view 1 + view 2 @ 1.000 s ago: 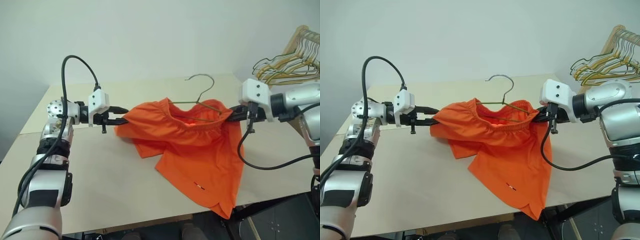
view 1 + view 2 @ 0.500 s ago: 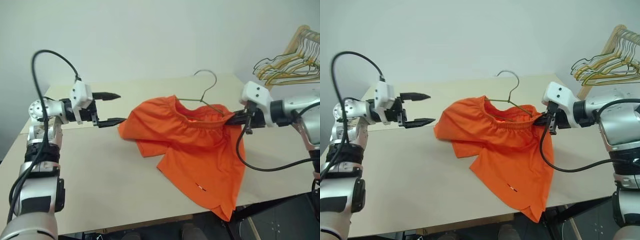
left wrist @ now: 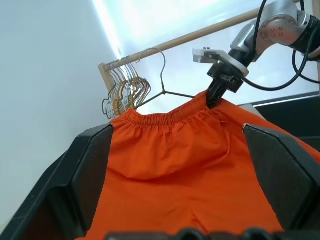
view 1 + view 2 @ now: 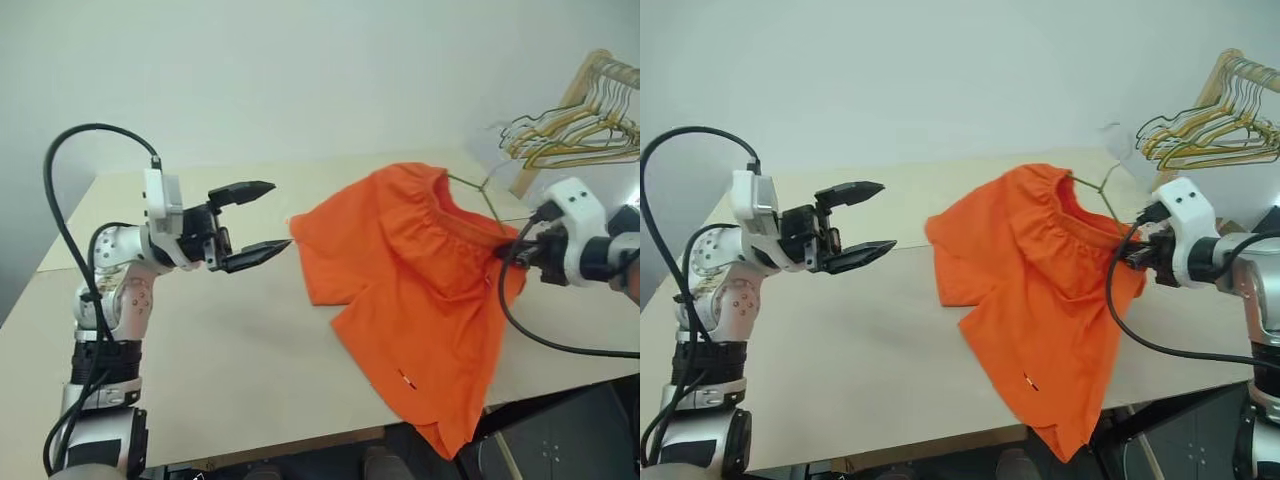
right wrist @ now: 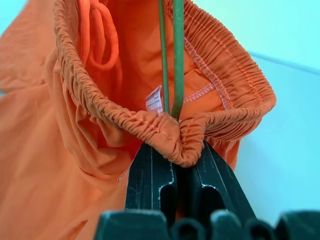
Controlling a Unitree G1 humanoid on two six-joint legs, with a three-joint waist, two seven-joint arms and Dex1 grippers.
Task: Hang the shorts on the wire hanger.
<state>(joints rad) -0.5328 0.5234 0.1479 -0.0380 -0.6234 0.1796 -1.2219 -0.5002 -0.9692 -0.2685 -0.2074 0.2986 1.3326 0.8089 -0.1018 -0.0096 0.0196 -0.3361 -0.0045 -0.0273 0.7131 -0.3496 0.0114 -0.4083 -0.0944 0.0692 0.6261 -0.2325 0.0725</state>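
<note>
- Right end effector (image 5: 184,165) is clenched on the gathered waistband of the shorts (image 4: 420,290) together with the wire hanger (image 5: 177,55), whose wire runs inside the waistband.
- The shorts hang from that grip, legs trailing over the worktop (image 4: 230,360) edge.
- Left end effector (image 4: 262,218) is released, fingers spread, apart from the fabric.

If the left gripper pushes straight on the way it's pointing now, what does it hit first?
Most likely the shorts: in the left wrist view the orange fabric lies dead ahead between the open left gripper fingers, below the waistband held by the right gripper. Depth is unclear.
</note>
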